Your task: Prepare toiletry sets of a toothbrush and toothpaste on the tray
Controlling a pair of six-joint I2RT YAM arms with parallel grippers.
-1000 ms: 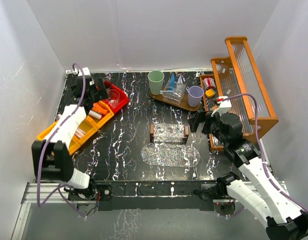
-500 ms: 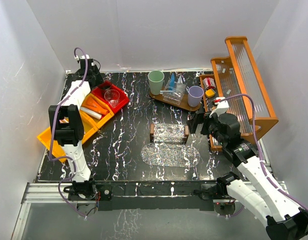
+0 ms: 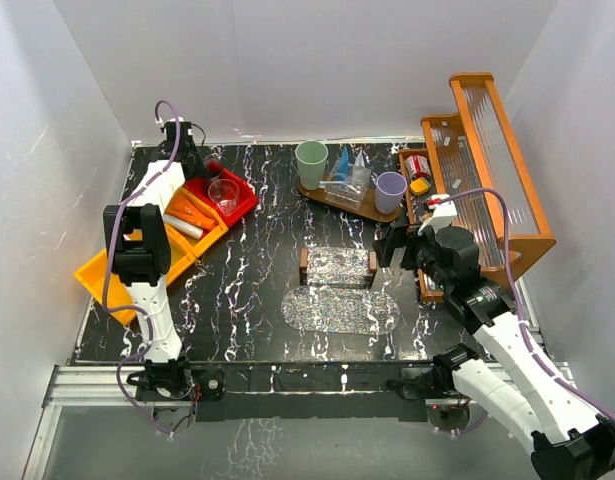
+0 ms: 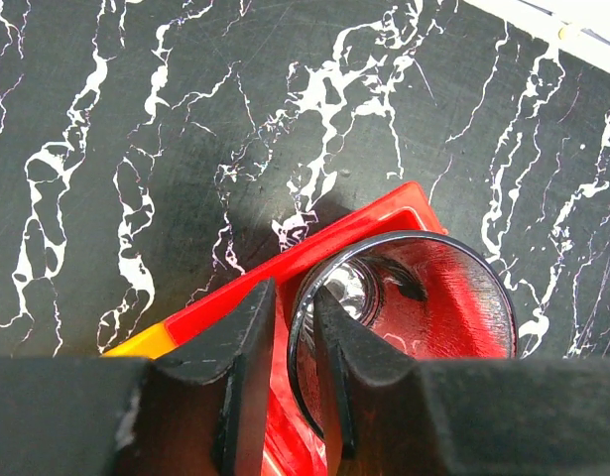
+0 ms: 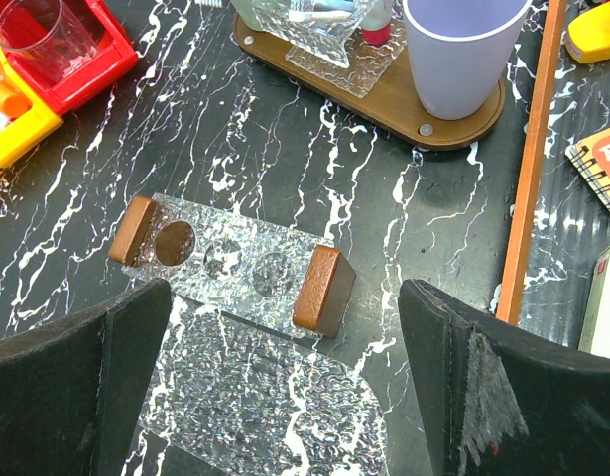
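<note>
Black, white-veined marble makes up the surface (image 3: 267,240), boxed in by plain white walls (image 3: 287,70). From my seat, the left gripper (image 4: 293,302) sits at the far left corner over the red bin (image 4: 359,226). Its jaws are drawn narrow, with the rim of the clear glass cup (image 4: 424,288) between them, one finger outside the wall and one inside. A thin sliver of red shows between the outer finger and the glass, so I cannot tell whether the grip has closed. The fingers hide the near side of the cup, and from overhead the arm covers the jaws. Orange tubes (image 3: 195,212) lie in the neighbouring bin.

The right gripper (image 5: 285,317) hovers with jaws wide and nothing in them. Below it are a glass holder (image 5: 235,266) with wooden ends and a textured mat (image 5: 275,407) just nearer.

At the far centre the wooden tray (image 3: 322,195) carries a green cup (image 3: 311,163), a lilac cup (image 3: 390,188) and a glass dish (image 3: 355,182) with a blue tube (image 3: 344,160) standing in it. A pale stick there may be a toothbrush, but it is too small for me to be sure. I cannot read the clutter in the wooden rack (image 3: 487,150) on the right.
</note>
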